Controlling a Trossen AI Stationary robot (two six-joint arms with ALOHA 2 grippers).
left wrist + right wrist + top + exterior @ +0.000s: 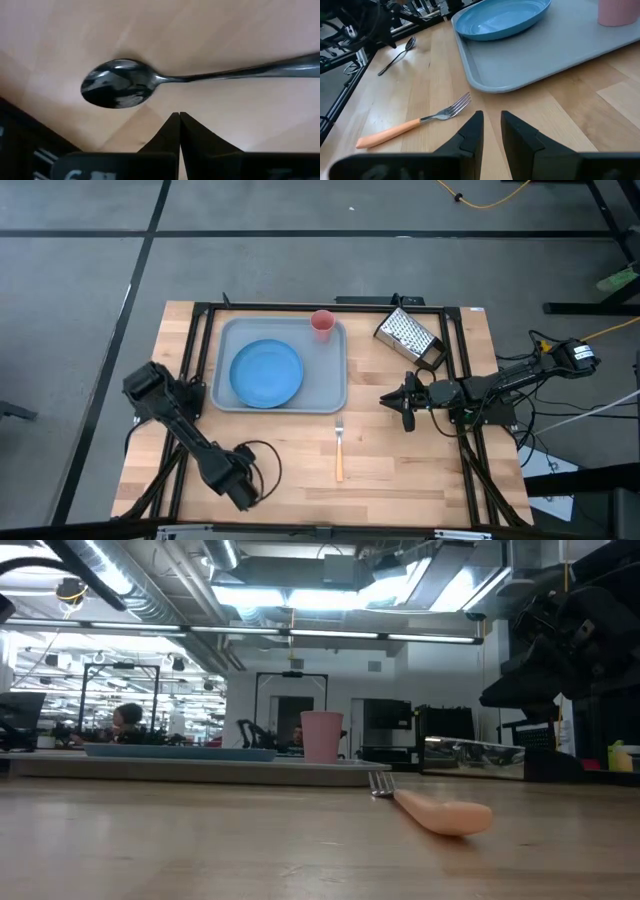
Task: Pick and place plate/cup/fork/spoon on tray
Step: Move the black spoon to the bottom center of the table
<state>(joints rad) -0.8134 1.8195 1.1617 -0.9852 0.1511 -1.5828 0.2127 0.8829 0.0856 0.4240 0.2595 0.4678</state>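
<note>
The grey-blue tray point(335, 385) lies at the table's far middle. The blue plate point(266, 373) rests flat on it, and the pink cup point(322, 324) stands upright in its far right corner. The orange-handled fork point(339, 450) lies flat on the table near the tray, tines toward it. The dark spoon point(120, 90) lies on the wood just ahead of my shut left gripper point(179, 120), bowl up; it also shows in the right wrist view point(397, 55). My right gripper point(490, 122) hovers right of the tray with a narrow gap between its fingers, empty.
A metal box grater point(408, 335) lies at the far right, beyond my right gripper. My left arm point(190, 435) stretches toward the table's near edge. Bare wood lies between fork and right arm. A black frame point(462, 380) runs around the table.
</note>
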